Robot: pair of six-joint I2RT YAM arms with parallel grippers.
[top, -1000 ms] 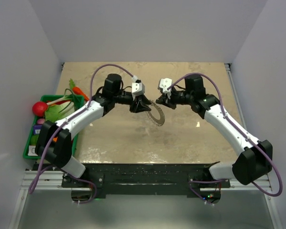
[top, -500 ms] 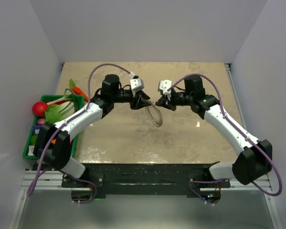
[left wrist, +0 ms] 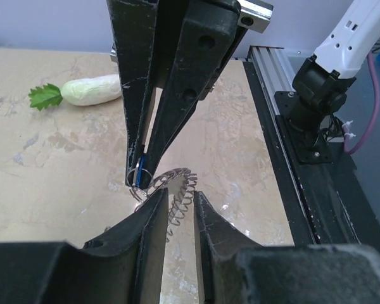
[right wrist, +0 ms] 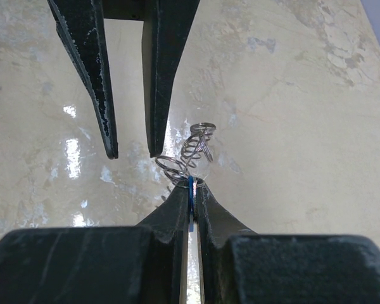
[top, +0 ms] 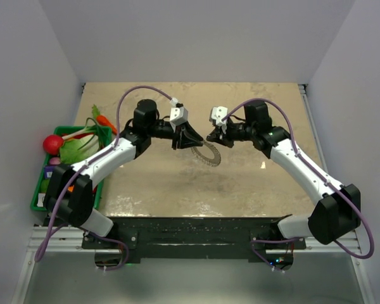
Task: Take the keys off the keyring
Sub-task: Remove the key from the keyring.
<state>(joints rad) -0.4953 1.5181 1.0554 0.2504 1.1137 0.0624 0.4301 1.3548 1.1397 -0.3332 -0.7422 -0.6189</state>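
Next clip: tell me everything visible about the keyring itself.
The keyring is a grey metal loop, coiled like a spring, bent into a curve between both grippers. It meets the blue-headed key, pinched in the shut right gripper. The left gripper has open fingers flanking its coils; contact there is unclear.

1 key (right wrist: 190, 193), 1 keyring (right wrist: 193, 151), 1 radish (left wrist: 92, 90), 1 green bin (top: 38, 190).
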